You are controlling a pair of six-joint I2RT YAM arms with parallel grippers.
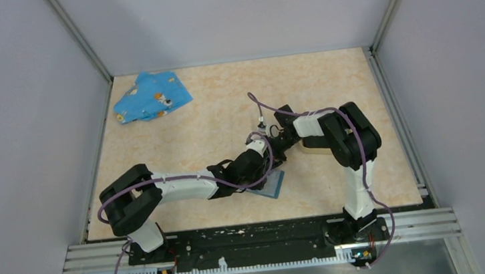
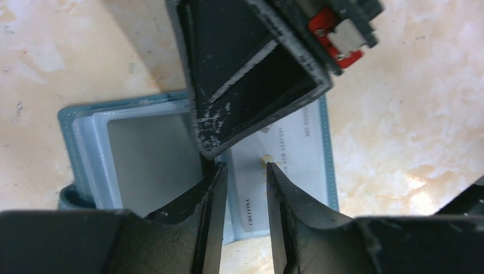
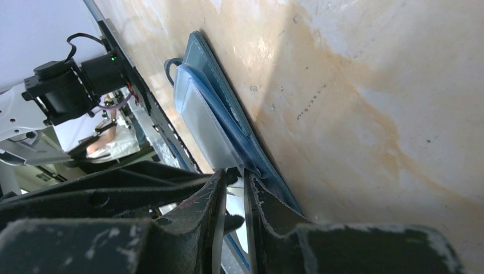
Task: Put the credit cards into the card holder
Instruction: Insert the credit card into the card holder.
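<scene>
Left wrist view is showing the left hand hanging with its fingers apart, a narrow gap standing between them. It is hanging directly over a white credit card, which is showing through that gap. The card is lying flat on the right half of the open blue case, beside a clear sleeve on the left half. The right hand is pointing tip-down at the middle of the case, just beside the card's left edge, with its fingers nearly together. A thin pale strip is showing between them; whether it is card or sleeve, or gripped at all, cannot be told. The case is lying on the marbled surface between the two arms. A tan-rimmed box is sitting right of the case, apart from it and largely hidden under the right arm. A blue patterned cloth is lying at the far left corner, well apart
</scene>
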